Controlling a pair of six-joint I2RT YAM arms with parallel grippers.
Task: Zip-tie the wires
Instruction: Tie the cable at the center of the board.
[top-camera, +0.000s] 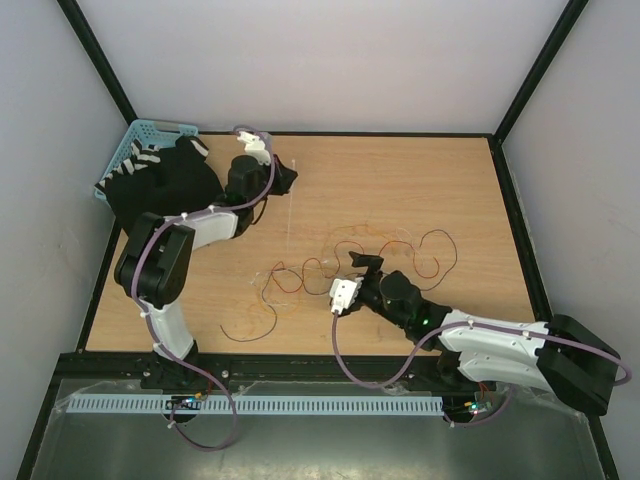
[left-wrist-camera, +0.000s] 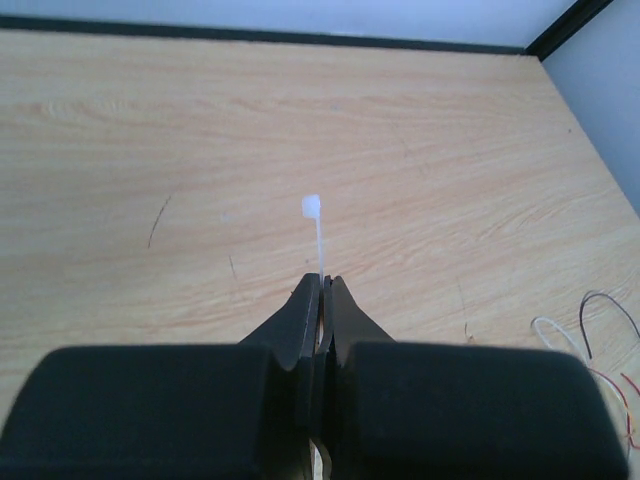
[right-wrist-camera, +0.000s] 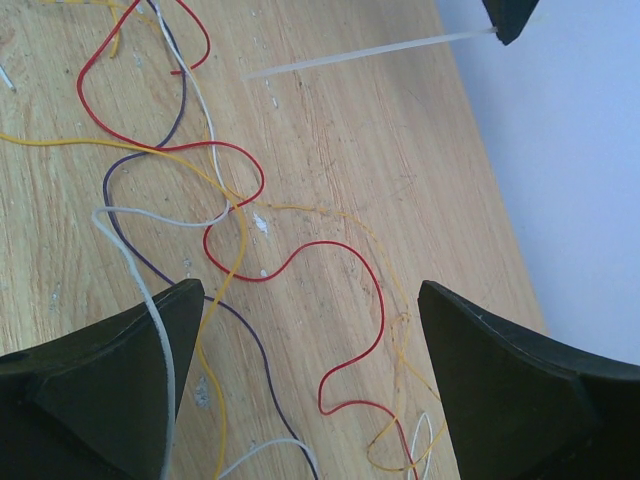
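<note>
The wires (top-camera: 340, 262) lie as a loose tangle of red, yellow, white and dark strands on the wooden table (top-camera: 420, 190). In the right wrist view the wires (right-wrist-camera: 230, 200) curl beneath my right gripper (right-wrist-camera: 310, 300). That gripper (top-camera: 355, 278) hangs open just over them, and nothing is between its fingers. My left gripper (left-wrist-camera: 325, 282) is shut on a thin white zip tie (left-wrist-camera: 317, 235). The tie's square head (left-wrist-camera: 312, 205) points away from the jaws. From above, the left gripper (top-camera: 288, 180) sits at the back left and the zip tie (top-camera: 290, 215) runs toward the wires.
A blue basket (top-camera: 150, 130) with dark contents stands at the table's back left corner, beside the left arm. Black frame posts and white walls enclose the table. A slotted white cable duct (top-camera: 300, 405) runs along the near edge.
</note>
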